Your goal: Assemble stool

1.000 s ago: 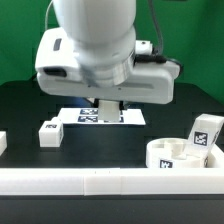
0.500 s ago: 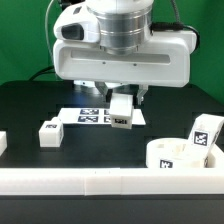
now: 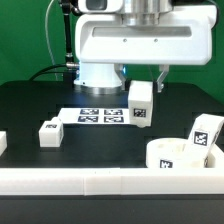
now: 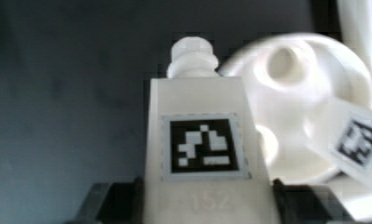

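Note:
My gripper (image 3: 141, 82) is shut on a white blocky stool leg (image 3: 140, 103) with a black-and-white tag and holds it in the air above the table, to the exterior view's right of the marker board (image 3: 92, 116). In the wrist view the leg (image 4: 204, 130) fills the middle, its peg end pointing away, with dark fingers (image 4: 115, 196) on both sides. The round white seat (image 3: 172, 155) sits at the front right with a second leg (image 3: 204, 132) standing in or on it. The seat (image 4: 307, 85) shows beyond the held leg. A third leg (image 3: 48, 132) lies at the left.
A long white border rail (image 3: 110, 182) runs along the front edge. A small white piece (image 3: 2, 142) sits at the far left edge. A green backdrop stands behind the black table.
The gripper has risen and moved to the exterior view's right, carrying the leg up off the marker board toward the seat.

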Controlling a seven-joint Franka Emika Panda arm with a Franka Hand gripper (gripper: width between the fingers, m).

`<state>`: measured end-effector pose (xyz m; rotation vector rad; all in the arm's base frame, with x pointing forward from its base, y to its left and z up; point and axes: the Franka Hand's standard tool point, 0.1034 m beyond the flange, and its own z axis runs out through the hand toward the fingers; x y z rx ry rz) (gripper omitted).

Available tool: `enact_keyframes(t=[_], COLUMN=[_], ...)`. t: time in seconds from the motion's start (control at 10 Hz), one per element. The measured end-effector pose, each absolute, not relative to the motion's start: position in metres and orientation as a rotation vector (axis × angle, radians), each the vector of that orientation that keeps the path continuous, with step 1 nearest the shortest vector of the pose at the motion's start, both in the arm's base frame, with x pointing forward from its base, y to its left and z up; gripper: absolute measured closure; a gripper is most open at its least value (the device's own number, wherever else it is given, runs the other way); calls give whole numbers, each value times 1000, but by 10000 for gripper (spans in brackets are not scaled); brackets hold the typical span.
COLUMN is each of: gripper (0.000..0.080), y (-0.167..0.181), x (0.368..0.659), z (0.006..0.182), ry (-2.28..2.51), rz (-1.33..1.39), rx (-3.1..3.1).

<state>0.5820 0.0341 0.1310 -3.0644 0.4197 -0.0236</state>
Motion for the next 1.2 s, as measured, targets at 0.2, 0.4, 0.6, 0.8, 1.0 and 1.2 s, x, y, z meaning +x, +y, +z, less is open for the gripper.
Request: enact_keyframes(t=[0.2,0.4,0.6,0.8,1.0,1.2], gripper=[462,462,462,462,462,462], y=[40,43,55,61,61,61], x=[587,591,593,591,591,593], z=[134,132,134,133,132,132], ry=[410,390,382,348,338,332], rz=[-207,-416,-619,-671,-668,-712], rx=[-3060,-3051,-3018,-3014,-3018,-3012])
